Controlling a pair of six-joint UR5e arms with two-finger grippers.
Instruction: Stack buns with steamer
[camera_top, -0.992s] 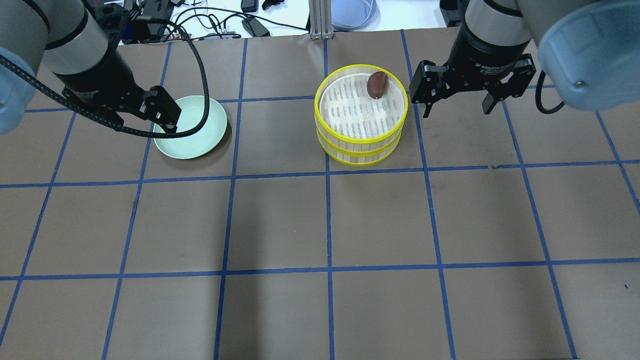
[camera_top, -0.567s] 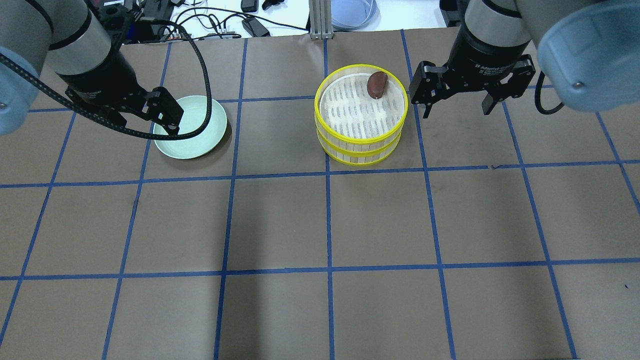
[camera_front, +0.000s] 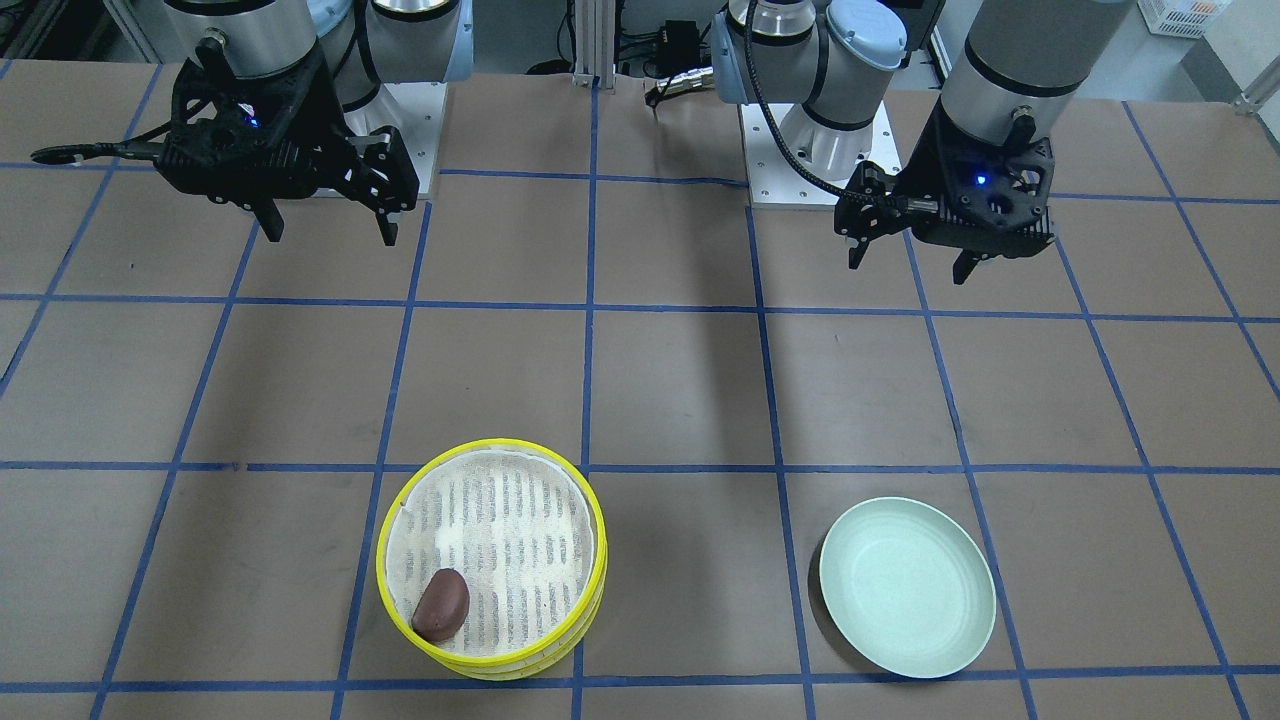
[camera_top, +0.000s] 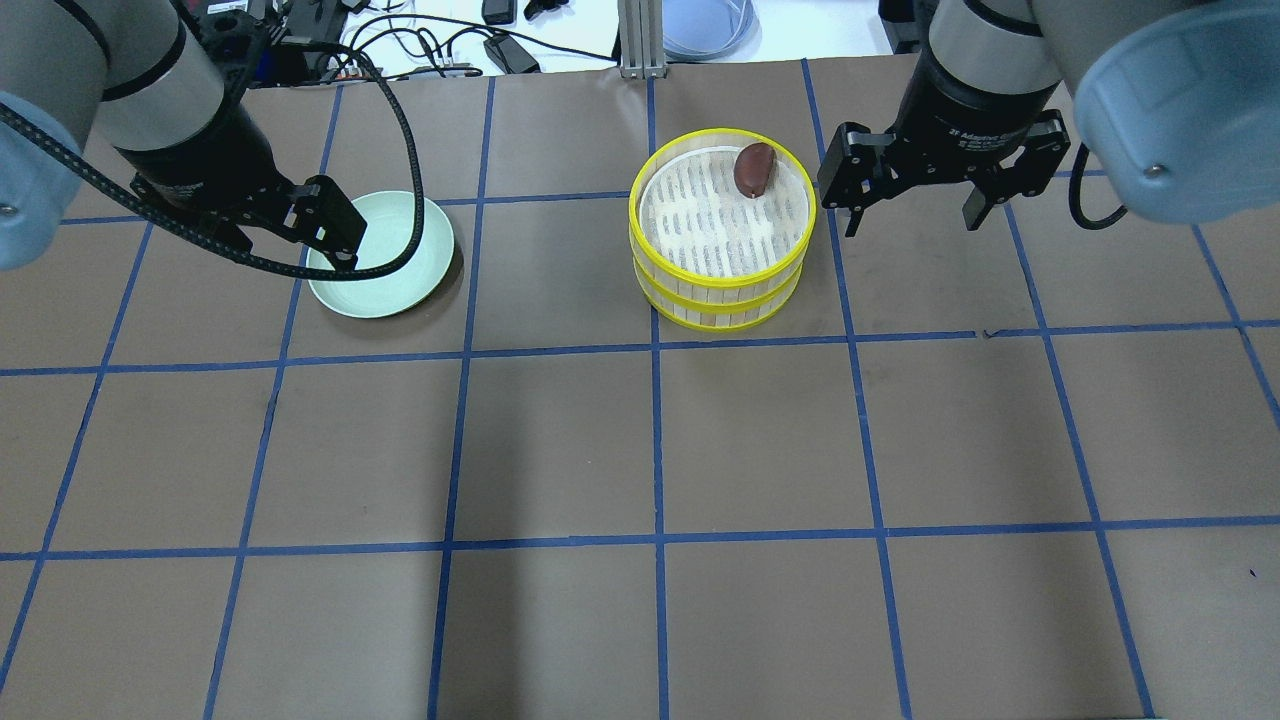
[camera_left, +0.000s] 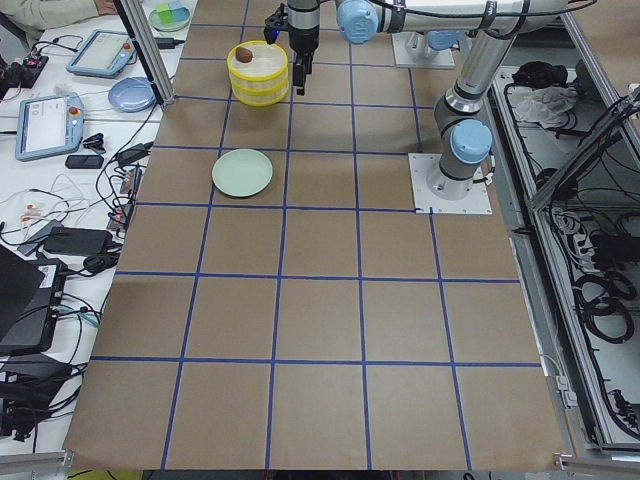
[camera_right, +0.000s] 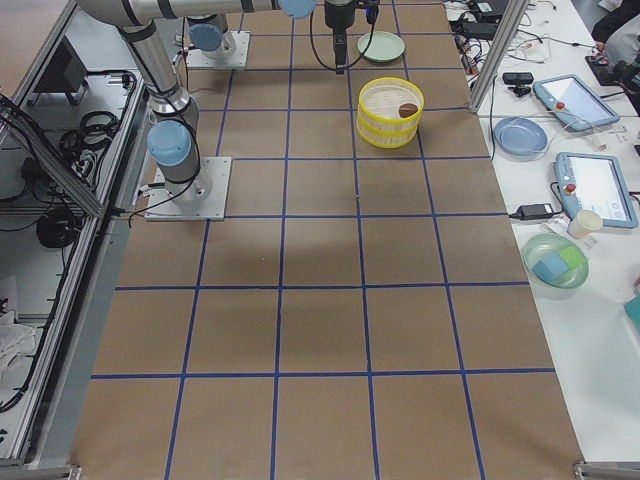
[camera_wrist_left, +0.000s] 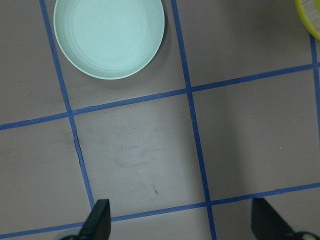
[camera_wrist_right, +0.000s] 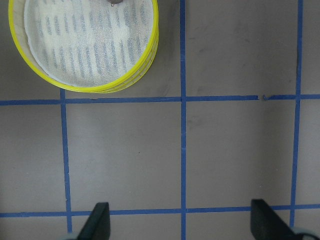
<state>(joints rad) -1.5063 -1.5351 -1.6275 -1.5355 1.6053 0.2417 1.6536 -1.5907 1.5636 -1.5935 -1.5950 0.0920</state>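
The two steamer trays (camera_top: 718, 285) stand stacked one on the other, also seen in the front view (camera_front: 492, 660). The dark reddish-brown bun (camera_top: 754, 168) lies on the gauze of the top tray near its rim, as the front view (camera_front: 441, 605) shows too. The cream-white bun is not visible in any view. My right gripper (camera_top: 912, 222) is open and empty, hovering beside the stack. My left gripper (camera_front: 908, 265) is open and empty, hovering near the pale green plate (camera_top: 380, 255), which is empty.
The brown table has a blue tape grid. Cables and devices (camera_top: 430, 40) lie past its far edge. A metal post (camera_top: 640, 35) stands behind the steamer. A side bench with tablets and bowls (camera_right: 560, 130) runs along the operators' side.
Both grippers have kept still and stay open. The steamer, bun and plate have not moved.
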